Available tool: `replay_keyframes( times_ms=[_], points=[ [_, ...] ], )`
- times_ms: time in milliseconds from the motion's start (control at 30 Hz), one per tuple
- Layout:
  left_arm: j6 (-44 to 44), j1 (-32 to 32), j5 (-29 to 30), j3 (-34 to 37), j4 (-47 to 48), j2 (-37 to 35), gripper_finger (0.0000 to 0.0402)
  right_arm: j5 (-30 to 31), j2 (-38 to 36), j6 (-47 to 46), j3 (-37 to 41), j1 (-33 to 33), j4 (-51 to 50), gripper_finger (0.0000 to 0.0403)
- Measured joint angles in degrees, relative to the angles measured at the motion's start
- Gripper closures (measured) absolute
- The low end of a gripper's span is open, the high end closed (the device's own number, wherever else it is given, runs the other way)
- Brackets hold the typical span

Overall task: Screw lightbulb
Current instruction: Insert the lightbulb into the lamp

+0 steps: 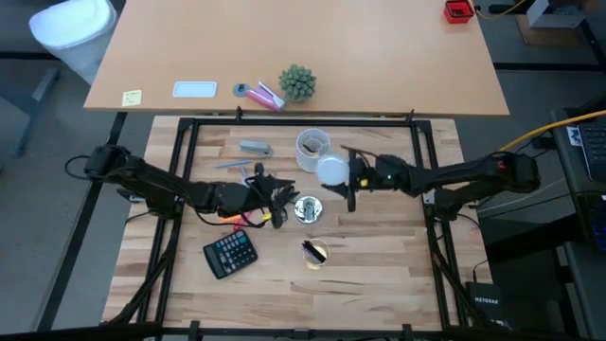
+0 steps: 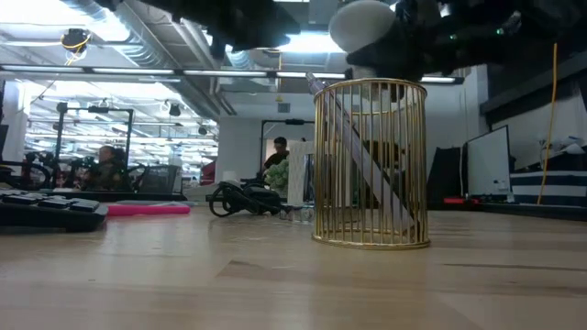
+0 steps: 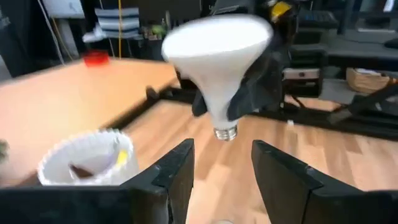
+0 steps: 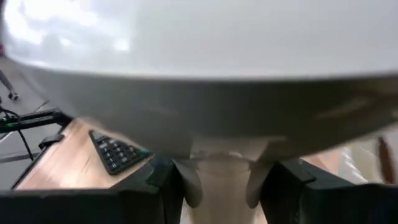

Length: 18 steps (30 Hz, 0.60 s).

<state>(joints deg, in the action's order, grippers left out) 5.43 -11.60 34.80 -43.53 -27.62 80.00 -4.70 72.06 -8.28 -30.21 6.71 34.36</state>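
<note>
Right gripper (image 1: 352,178) pinches the lightbulb (image 1: 331,170) by its narrow neck, aloft over mid-table, screw base pointing down. Light, hollow, smooth, likely fragile: the neck grip looks sensible, gentle squeeze. Left gripper (image 1: 284,194) waits spread beside the silver socket (image 1: 307,209).

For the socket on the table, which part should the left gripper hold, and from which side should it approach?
Probably the socket's round outer wall, approached from the left, where the left gripper already sits with open fingers. Its mouth faces up and should stay free, because the right gripper holds the lightbulb by its neck with the screw base pointing down.
</note>
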Motion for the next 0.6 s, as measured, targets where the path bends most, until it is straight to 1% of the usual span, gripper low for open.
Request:
replay_keyframes(
  times_ms=[133,233,433,600],
  points=[
    [1.72,-0.45,-0.03,0.00,0.62,0.62,0.0249,1.56,7.37,2.50,1.90,-3.02,12.84,0.0242],
    [3.19,-0.45,-0.03,0.00,0.65,0.98,0.0249,1.63,13.66,4.44,2.48,-4.57,21.87,0.0242],
    [4.28,-0.43,-0.03,0.00,1.39,1.01,0.0249,1.70,26.32,5.62,2.42,-5.25,38.98,0.0242],
    [6.57,-0.41,-0.02,0.00,2.71,1.03,0.0249,1.72,34.40,5.24,2.22,-5.25,47.41,0.0242]
  ],
)
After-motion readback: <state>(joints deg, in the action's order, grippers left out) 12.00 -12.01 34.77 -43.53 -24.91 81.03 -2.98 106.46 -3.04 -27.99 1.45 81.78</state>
